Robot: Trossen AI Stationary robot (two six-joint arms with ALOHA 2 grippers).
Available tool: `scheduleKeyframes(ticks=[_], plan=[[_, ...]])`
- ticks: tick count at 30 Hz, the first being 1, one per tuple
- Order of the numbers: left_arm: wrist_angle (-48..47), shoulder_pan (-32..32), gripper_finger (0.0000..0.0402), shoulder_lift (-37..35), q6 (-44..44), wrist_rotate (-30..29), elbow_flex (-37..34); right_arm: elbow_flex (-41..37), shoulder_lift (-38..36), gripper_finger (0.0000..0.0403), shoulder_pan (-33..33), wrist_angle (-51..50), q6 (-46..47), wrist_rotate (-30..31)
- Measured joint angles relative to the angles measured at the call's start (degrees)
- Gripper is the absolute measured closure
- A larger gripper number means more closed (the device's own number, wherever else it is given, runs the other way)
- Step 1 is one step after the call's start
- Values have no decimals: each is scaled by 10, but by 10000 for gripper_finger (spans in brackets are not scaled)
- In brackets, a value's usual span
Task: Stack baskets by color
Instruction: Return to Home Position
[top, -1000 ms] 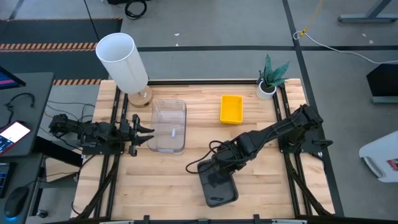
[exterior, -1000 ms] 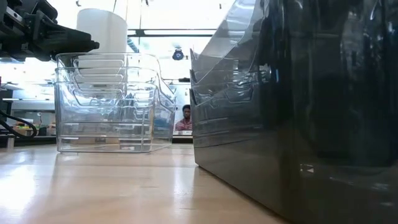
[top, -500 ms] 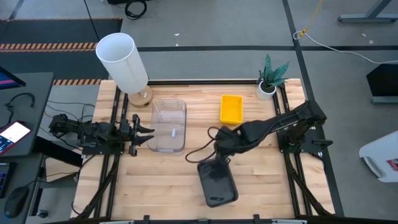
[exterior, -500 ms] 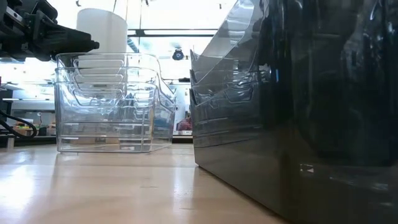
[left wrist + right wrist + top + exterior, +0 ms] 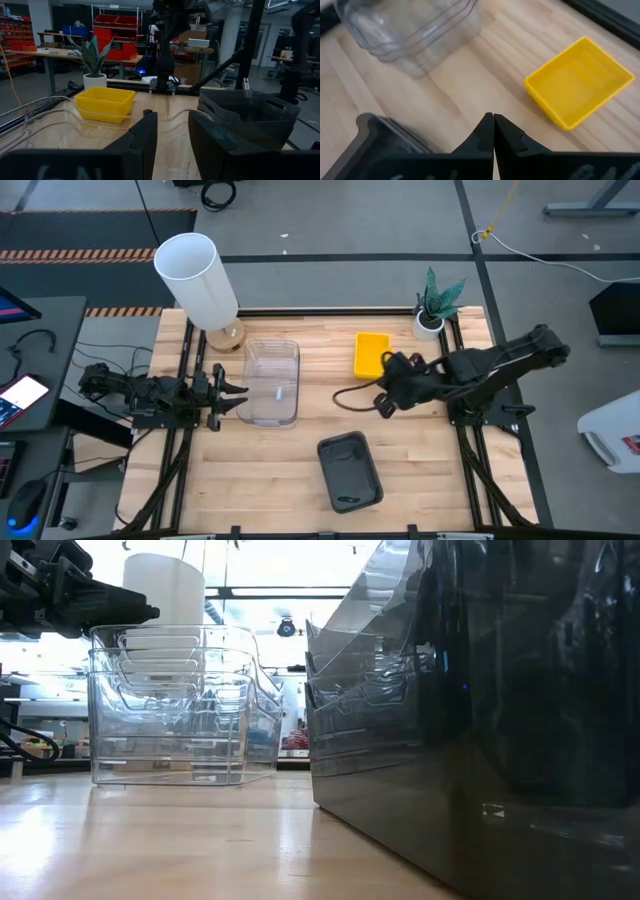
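Since the clear baskets (image 5: 272, 383) sit nested in one pile on the surface (image 5: 260, 470) and the smoky grey baskets (image 5: 350, 471) in another well apart, I judge the sorting done (the yellow baskets (image 5: 372, 354) near the plant pot (image 5: 429, 325) read as one pile, count unclear). My right gripper (image 5: 385, 398) hovers between yellow and grey, fingers pressed together on nothing. The left gripper (image 5: 228, 392) waits just beside the clear pile, fingers parted. Only parking remains.

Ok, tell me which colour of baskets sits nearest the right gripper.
The yellow baskets: the shut right gripper hangs just beside them, while the clear baskets and dark grey baskets lie farther off.
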Motion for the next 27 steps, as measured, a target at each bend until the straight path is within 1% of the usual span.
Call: scheduleKeyframes(ticks=[5, 11, 17, 27], plan=[[0, 0, 285, 0, 0, 0, 0, -120, -92, 399, -1, 91, -14, 40], [0, 0, 285, 0, 0, 0, 0, -243, -178, 400, -11, 197, -57, 62], [0, 0, 285, 0, 0, 0, 0, -339, -253, 400, -29, 269, -85, 63], [0, 0, 285, 0, 0, 0, 0, -477, -378, 400, -60, 380, -125, 65]])
